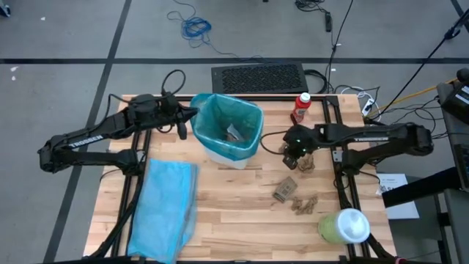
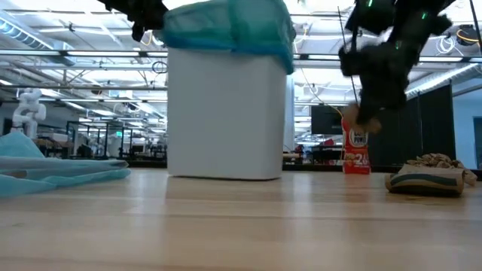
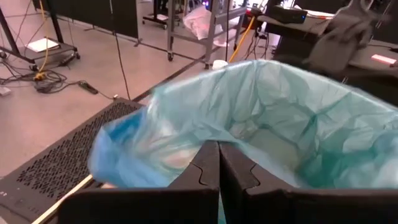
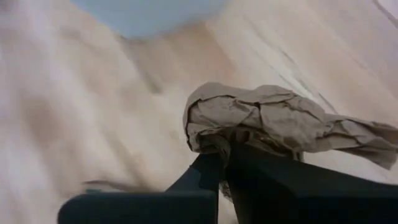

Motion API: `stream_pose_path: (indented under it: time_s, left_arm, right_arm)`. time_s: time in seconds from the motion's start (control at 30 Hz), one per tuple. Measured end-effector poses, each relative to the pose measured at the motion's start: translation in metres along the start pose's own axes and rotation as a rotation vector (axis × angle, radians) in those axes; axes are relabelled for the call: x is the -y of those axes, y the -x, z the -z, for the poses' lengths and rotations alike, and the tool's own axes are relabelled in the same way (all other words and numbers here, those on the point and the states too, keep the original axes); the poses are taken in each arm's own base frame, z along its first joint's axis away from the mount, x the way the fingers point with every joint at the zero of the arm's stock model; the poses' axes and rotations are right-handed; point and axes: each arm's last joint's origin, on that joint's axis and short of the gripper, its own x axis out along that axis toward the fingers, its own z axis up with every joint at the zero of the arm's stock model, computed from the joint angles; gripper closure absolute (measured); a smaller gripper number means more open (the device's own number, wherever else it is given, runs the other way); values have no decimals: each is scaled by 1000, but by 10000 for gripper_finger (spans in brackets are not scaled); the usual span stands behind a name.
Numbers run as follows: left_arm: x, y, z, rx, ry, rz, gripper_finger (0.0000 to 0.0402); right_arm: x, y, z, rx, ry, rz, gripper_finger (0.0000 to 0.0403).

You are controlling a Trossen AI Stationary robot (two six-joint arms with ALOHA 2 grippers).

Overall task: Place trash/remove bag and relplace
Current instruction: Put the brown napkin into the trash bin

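A white bin (image 1: 233, 158) stands at the table's far middle, lined with the teal bag (image 1: 227, 125). My left gripper (image 1: 183, 121) is shut right at the bag's left rim (image 3: 186, 124). To the right of the bin, my right gripper (image 1: 297, 155) is shut on a crumpled brown paper scrap (image 4: 273, 121), above the table. More brown trash scraps (image 1: 286, 191) (image 1: 304, 204) lie on the wood nearer the front. The paler sky-blue bag (image 1: 165, 209) lies flat at the front left. My left gripper's shut fingertips (image 3: 211, 155) stand against the teal bag's near rim; I cannot tell whether they touch it. My right gripper pinches the brown scrap by its lower edge (image 4: 217, 140) between its two fingers, slanting steeply down from above. The scrap is lifted clear of the table and bulges out past the fingertips.
A red bottle (image 1: 301, 106) stands at the far right of the bin. A pale-green container with a white top (image 1: 344, 226) sits at the front right corner. A black grille (image 1: 256, 77) lies beyond the table's far edge.
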Motion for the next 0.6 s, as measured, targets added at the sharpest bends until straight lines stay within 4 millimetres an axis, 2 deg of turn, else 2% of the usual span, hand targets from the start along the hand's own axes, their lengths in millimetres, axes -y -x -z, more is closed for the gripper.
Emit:
stream_pose_path:
  time_s: [0.2,0.4,0.6]
  left_arm:
    - [-1,-4,6,-60,-6,-7,400]
    - [-2,-3,15,-159,-4,-18,369]
    - [0,-4,20,-201,0,-11,348]
  right_arm:
    - [-23,31,-11,110,66,-103,402]
    - [-47,64,-27,228,174,-202,403]
    - [-73,110,-55,512,297,-322,403]
